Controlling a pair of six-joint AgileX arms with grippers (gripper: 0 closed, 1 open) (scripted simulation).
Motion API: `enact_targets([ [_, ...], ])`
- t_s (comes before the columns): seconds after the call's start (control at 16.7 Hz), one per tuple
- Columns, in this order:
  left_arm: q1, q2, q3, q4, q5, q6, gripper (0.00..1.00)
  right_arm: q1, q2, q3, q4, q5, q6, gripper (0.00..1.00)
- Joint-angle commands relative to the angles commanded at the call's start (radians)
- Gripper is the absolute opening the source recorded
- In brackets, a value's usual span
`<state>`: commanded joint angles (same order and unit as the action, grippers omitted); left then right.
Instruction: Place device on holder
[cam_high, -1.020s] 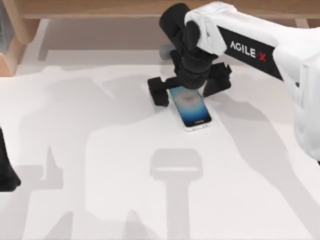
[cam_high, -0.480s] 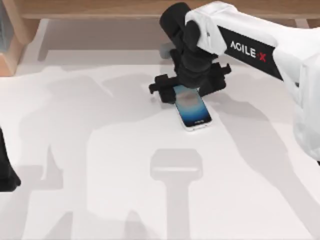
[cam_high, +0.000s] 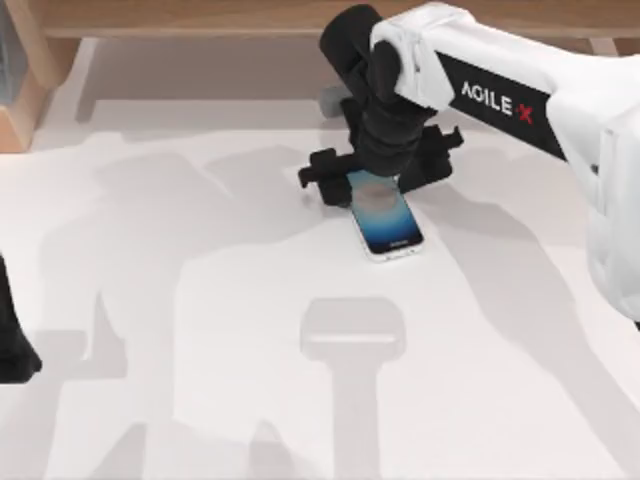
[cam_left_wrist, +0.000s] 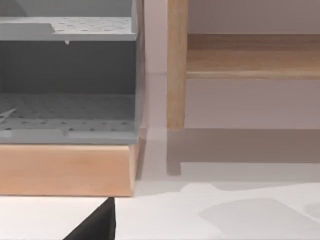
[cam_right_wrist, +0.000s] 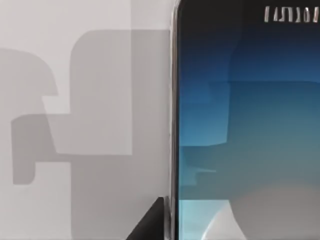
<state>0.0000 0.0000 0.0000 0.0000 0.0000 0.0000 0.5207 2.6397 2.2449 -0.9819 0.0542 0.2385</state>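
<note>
**Right arm down and busy, left arm parked**

The right arm comes in from about 2 o'clock in the top view, white casing with the AgileX lettering on it, and the black wrist bends down near the middle-back of the table. Its right pincer (cam_high: 375, 180) points straight down with a finger on each side, at roughly 9 and 3 o'clock, narrowed in close and low to the surface. One dark fingertip (cam_right_wrist: 152, 225) pokes into the right wrist view. The left arm sits parked way off around 8 o'clock, with just a black bit of the left pincer (cam_high: 12, 345) at the edge.
</note>
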Motion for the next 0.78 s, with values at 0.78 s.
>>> enact_targets([
  [0.78, 0.000, 0.000, 0.000, 0.000, 0.000, 0.000, 1.00, 0.003, -0.051, 0.061, -0.082, 0.008, -0.004, 0.00],
])
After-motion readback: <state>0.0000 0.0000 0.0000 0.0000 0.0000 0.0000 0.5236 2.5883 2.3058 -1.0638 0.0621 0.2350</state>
